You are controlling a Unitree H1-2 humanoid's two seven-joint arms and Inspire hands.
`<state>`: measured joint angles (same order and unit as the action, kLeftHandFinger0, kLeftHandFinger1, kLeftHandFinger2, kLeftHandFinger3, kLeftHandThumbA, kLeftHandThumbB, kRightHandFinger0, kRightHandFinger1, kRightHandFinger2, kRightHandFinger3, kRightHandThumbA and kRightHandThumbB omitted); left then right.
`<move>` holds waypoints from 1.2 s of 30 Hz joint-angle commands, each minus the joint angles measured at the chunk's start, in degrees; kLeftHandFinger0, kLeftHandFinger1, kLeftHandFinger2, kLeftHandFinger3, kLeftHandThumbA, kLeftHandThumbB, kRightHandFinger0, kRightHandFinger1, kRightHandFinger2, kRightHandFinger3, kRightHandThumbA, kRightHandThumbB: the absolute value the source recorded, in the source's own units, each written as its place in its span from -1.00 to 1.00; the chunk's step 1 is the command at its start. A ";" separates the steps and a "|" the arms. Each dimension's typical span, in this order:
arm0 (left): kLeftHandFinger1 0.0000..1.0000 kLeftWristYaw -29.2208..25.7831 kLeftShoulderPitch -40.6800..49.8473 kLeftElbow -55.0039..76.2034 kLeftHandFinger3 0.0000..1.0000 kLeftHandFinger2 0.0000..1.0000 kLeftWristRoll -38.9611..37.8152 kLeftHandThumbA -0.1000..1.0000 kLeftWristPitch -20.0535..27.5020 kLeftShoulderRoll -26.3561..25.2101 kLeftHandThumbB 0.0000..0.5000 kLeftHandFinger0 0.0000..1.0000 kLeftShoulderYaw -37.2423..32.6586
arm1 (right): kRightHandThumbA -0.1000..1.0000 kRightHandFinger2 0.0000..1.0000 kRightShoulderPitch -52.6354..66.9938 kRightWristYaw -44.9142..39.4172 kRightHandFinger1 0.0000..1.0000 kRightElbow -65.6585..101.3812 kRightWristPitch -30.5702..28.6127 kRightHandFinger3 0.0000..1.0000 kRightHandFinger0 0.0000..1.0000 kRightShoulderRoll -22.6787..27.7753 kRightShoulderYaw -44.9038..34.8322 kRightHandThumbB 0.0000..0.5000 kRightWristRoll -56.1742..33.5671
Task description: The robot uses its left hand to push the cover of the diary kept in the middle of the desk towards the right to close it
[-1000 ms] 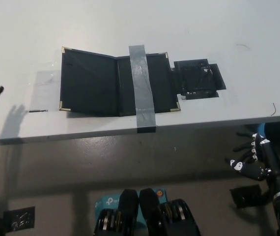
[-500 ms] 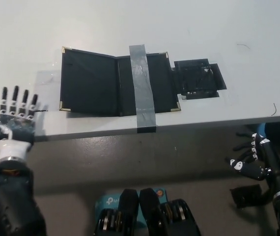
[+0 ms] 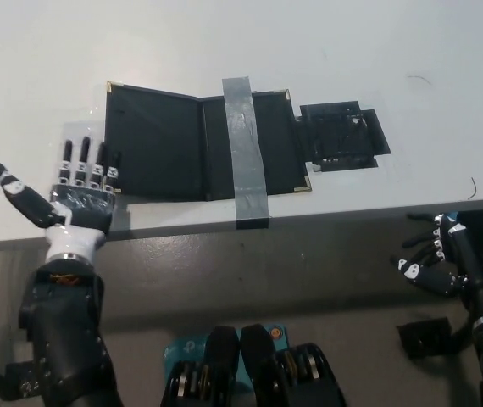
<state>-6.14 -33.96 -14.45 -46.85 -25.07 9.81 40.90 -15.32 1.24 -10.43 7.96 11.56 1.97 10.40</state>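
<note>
I count 1 diary [image 3: 174, 144] lying open on 1 white desk [image 3: 326, 42]. Across it runs 1 strip of grey tape [image 3: 247, 153]. To its right I see 1 patch of black tape [image 3: 343, 136] stuck to the desk. I can make out 3 brass corner caps on the diary; the 4th corner I cannot tell. My rig shows 2 hands: 1 black left hand [image 3: 76, 197] and 1 black right hand [image 3: 432, 270].
</note>
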 commanded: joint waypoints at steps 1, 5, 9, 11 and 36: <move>1.00 -0.03 0.59 -0.67 1.00 1.00 -1.60 1.00 1.81 -0.40 -0.04 1.00 -1.34 | 0.63 -0.13 -2.23 -0.33 -0.33 0.95 -1.06 0.46 -0.46 0.42 0.01 -0.73 0.32; 1.00 -0.67 0.76 0.12 1.00 1.00 -2.43 1.00 2.15 -0.77 -0.01 1.00 -1.35 | 0.63 -0.18 -1.51 0.06 -0.37 1.00 -2.00 0.41 -0.53 0.23 -0.28 -0.68 0.05; 1.00 -2.16 -0.10 1.45 1.00 1.00 -3.40 1.00 2.23 -1.32 0.01 1.00 -1.09 | 0.66 -0.16 -0.53 0.27 -0.36 1.25 -2.03 0.42 -0.53 0.33 -0.55 -0.64 0.00; 1.00 -2.68 -0.89 1.75 1.00 1.00 -4.10 1.00 2.32 -2.07 0.01 1.00 -0.76 | 0.69 -0.12 -0.47 0.20 -0.33 1.58 -0.94 0.41 -0.50 0.26 -0.67 -0.60 -0.04; 1.00 -2.17 2.35 -1.79 1.00 1.00 -2.05 1.00 6.68 -8.16 0.14 1.00 -4.43 | 0.73 -0.05 0.00 0.39 -0.28 2.13 0.01 0.43 -0.45 0.23 -0.41 -0.59 0.80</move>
<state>-10.20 -31.66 -15.75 -51.55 -20.79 2.62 39.00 -14.48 1.38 -10.05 8.06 11.53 1.90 10.66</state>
